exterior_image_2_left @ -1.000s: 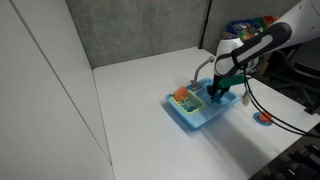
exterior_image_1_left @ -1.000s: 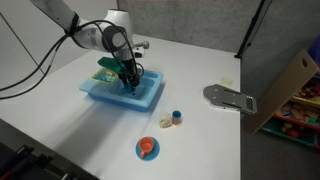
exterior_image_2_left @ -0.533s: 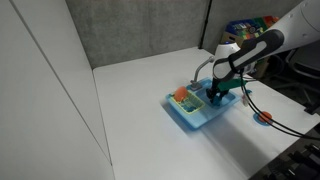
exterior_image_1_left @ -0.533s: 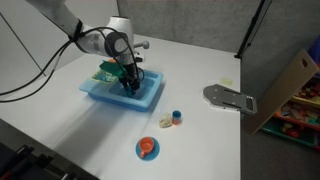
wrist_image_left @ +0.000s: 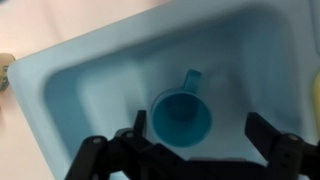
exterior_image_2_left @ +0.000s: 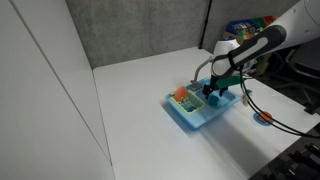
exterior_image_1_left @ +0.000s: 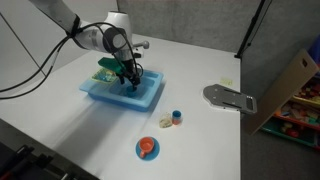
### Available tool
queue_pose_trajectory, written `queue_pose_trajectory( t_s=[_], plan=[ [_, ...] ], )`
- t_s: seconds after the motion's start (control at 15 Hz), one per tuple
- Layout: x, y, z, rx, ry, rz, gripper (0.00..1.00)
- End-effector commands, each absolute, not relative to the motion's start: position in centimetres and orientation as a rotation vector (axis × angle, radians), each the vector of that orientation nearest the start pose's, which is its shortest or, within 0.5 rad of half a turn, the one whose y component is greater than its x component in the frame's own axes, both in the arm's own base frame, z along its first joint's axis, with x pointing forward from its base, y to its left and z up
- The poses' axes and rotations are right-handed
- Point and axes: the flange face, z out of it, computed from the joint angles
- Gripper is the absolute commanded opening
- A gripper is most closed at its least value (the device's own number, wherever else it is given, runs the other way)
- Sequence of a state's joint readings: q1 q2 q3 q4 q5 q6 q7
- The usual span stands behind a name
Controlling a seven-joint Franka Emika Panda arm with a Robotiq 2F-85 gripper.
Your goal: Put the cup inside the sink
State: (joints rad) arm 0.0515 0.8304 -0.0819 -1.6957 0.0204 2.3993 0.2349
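Observation:
In the wrist view the blue cup [wrist_image_left: 180,118] stands upright on the floor of the light-blue sink [wrist_image_left: 60,75], its handle pointing away from me. My gripper [wrist_image_left: 200,135] hangs just above it, open. One dark finger [wrist_image_left: 138,128] is beside the cup's left rim and the other stands well off to its right. Nothing is held. In both exterior views the gripper [exterior_image_1_left: 128,80] [exterior_image_2_left: 216,94] hovers over the basin of the sink [exterior_image_1_left: 95,95] [exterior_image_2_left: 190,120], and the cup shows beneath it.
The sink's grey faucet [exterior_image_2_left: 200,68] curves over the basin, and the rack section [exterior_image_2_left: 183,97] holds orange and green pieces. On the white table lie a blue plate with an orange cup [exterior_image_1_left: 147,149], a tiny blue piece [exterior_image_1_left: 177,116] and a grey metal plate [exterior_image_1_left: 230,98]. A wooden shelf with toy bins stands off the table's edge.
The jaws have opened and let go of the cup, which now rests in the basin. The gripper has moved slightly sideways.

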Motion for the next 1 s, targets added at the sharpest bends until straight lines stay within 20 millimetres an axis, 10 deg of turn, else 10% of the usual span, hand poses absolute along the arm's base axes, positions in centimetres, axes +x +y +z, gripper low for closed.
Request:
queue_pose_trajectory(
  t_s=[0.0, 0.93],
  plan=[
    [65.2, -1.0, 13.8, -3.155, 0.397, 0.173, 1.0],
    [60.5, 0.9, 26.4, -3.198, 0.321, 0.355, 1.0]
  ],
)
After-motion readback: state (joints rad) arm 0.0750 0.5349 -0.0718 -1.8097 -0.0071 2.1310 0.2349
